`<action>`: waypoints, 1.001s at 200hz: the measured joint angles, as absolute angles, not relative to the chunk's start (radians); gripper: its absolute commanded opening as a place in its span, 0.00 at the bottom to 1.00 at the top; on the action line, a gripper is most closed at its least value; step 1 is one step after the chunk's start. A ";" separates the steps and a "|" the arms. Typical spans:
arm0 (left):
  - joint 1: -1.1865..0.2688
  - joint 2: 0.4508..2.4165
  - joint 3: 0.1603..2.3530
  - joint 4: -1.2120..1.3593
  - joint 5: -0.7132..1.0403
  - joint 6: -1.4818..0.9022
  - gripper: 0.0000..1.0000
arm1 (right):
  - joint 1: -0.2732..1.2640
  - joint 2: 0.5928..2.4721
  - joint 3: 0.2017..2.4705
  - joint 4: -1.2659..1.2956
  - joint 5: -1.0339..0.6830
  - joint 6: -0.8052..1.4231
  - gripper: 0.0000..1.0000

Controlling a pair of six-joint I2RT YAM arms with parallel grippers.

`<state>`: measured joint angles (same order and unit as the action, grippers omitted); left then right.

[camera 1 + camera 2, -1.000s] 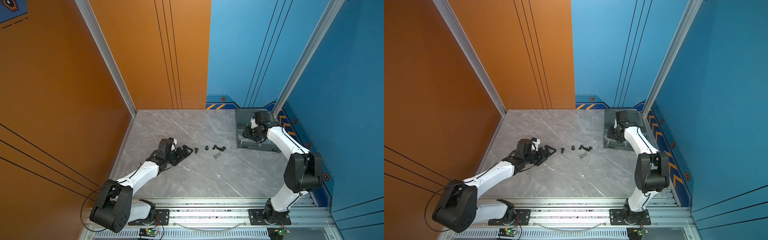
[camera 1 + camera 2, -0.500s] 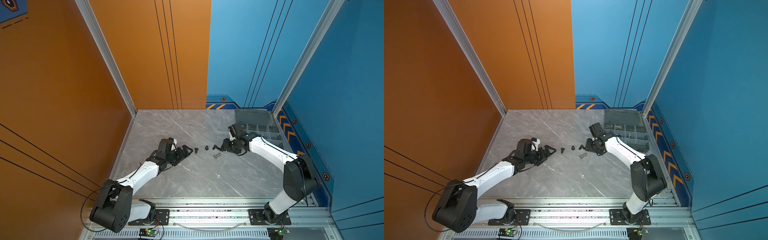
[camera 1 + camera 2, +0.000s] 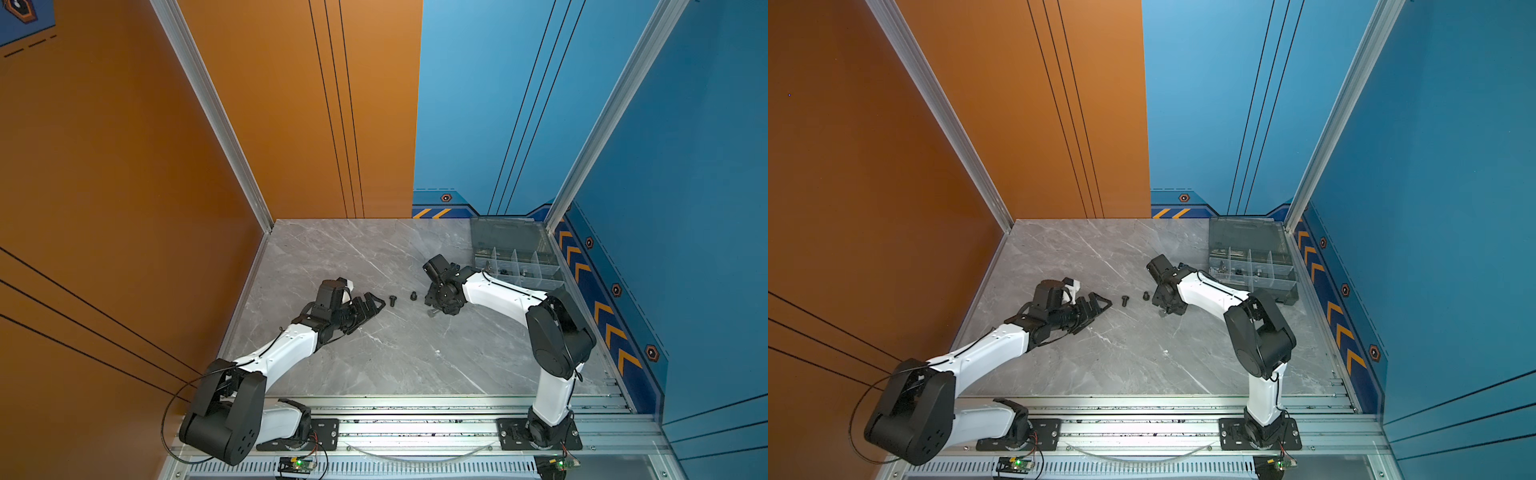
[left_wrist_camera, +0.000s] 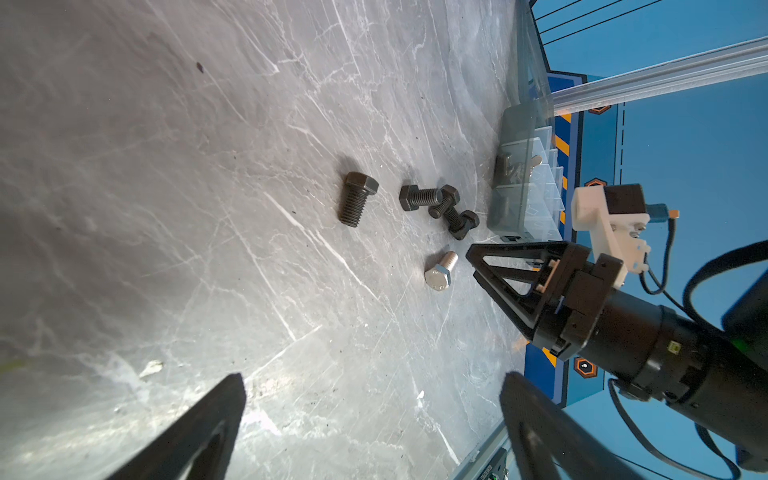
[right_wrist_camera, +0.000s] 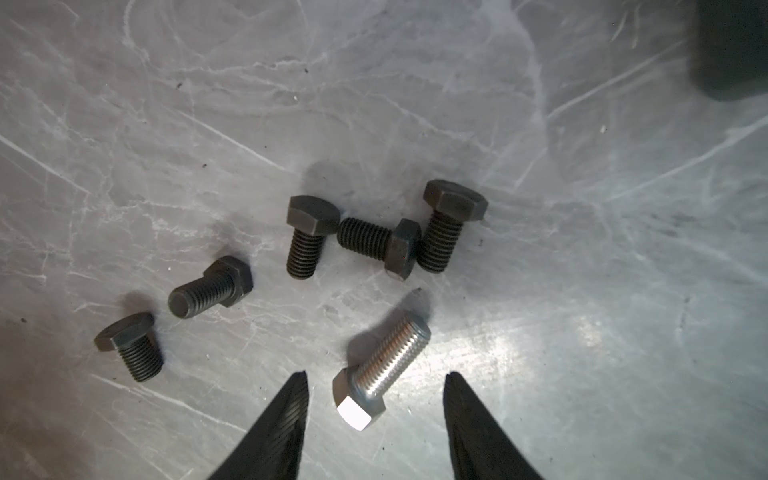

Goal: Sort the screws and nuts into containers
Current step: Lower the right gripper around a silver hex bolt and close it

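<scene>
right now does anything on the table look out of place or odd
Nothing looks damaged, but five black screws and one silver screw lie loose on the table, outside the organiser box; three black ones touch in a clump.

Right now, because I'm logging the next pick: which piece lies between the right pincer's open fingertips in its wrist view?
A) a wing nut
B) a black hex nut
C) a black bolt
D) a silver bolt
D: the shiny silver bolt lies loose between the open tips of the right pincer, while the black bolts lie beyond them.
</scene>
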<state>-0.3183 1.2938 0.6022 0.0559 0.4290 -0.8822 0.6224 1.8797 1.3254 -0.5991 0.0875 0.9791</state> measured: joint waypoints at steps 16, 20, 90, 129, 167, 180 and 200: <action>-0.308 1.294 0.603 0.056 0.432 -0.879 0.98 | 0.629 1.893 1.334 -0.612 0.096 0.998 0.55; -0.307 1.294 0.602 0.056 0.432 -0.879 0.98 | 0.630 1.895 1.335 -0.613 0.099 1.001 0.55; -0.289 1.300 0.602 0.059 0.447 -0.878 0.98 | 0.643 1.938 1.357 -0.629 0.120 1.030 0.56; -0.288 1.300 0.600 0.061 0.450 -0.878 0.98 | 0.644 1.979 1.372 -0.641 0.129 1.029 0.56; -0.288 1.300 0.589 0.063 0.450 -0.878 0.98 | 0.649 1.987 1.372 -0.648 0.129 1.024 0.55; -0.288 1.300 0.589 0.063 0.450 -0.878 0.98 | 0.652 1.987 1.372 -0.648 0.129 1.017 0.53; -0.288 1.300 0.589 0.063 0.450 -0.878 0.97 | 0.657 1.987 1.369 -0.648 0.128 1.000 0.52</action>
<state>-0.2878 1.2999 0.5892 0.0631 0.4503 -0.8783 0.6575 1.9865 1.3693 -0.6479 0.1284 0.9997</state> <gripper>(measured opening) 0.976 0.528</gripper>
